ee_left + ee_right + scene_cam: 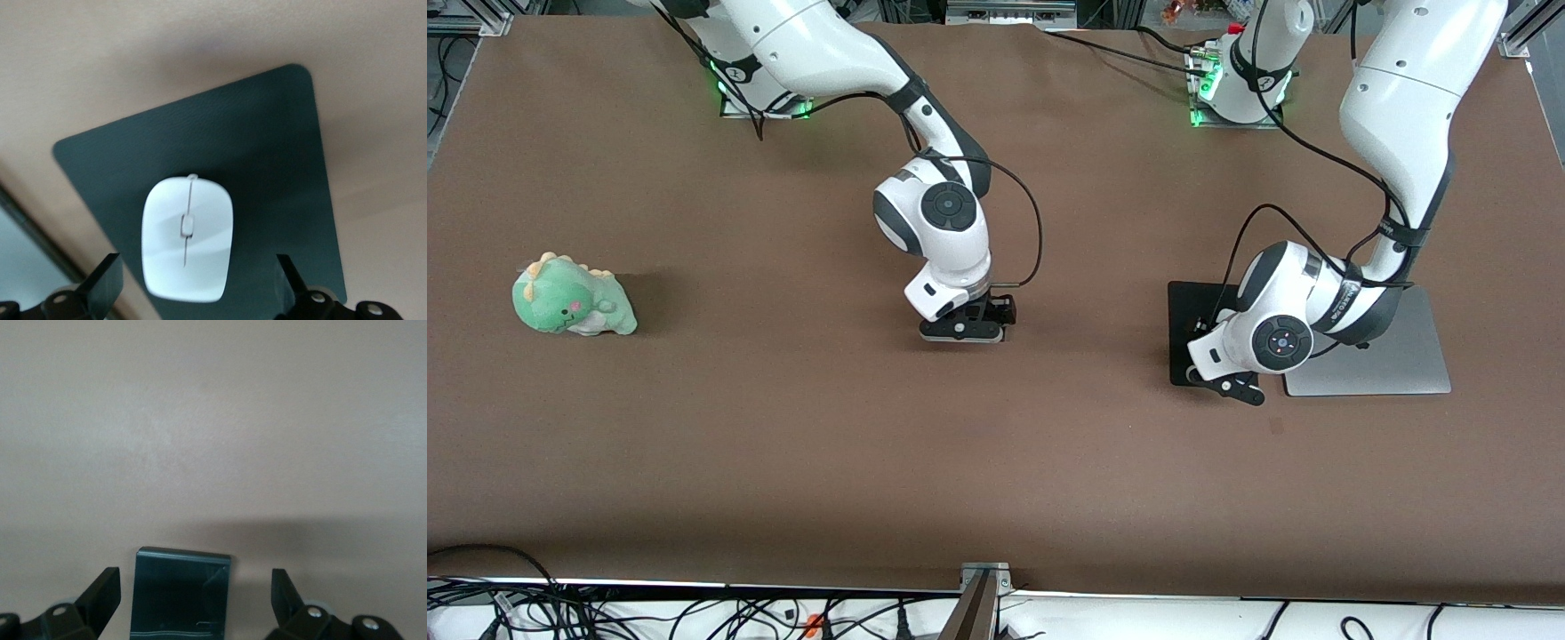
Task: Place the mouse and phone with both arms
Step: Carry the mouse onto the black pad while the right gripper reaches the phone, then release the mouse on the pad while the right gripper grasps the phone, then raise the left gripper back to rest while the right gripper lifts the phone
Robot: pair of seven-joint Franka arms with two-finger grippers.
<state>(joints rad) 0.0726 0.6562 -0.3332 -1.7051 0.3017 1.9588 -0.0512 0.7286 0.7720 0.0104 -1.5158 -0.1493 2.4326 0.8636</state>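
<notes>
The white mouse [188, 237] lies on a flat black mat [267, 153], between the spread fingers of my left gripper [198, 267], with a gap on each side. In the front view that gripper [1238, 388] is low over the mat [1183, 324] and hides the mouse. The black phone [181, 597] lies flat on the brown table between the spread fingers of my right gripper [195, 580], untouched. In the front view the right gripper [965, 331] is low over the middle of the table and hides the phone.
A silver flat slab [1400, 360] lies beside the mat, toward the left arm's end. A green dinosaur plush [571, 298] sits toward the right arm's end. The brown table [783, 444] spreads between them.
</notes>
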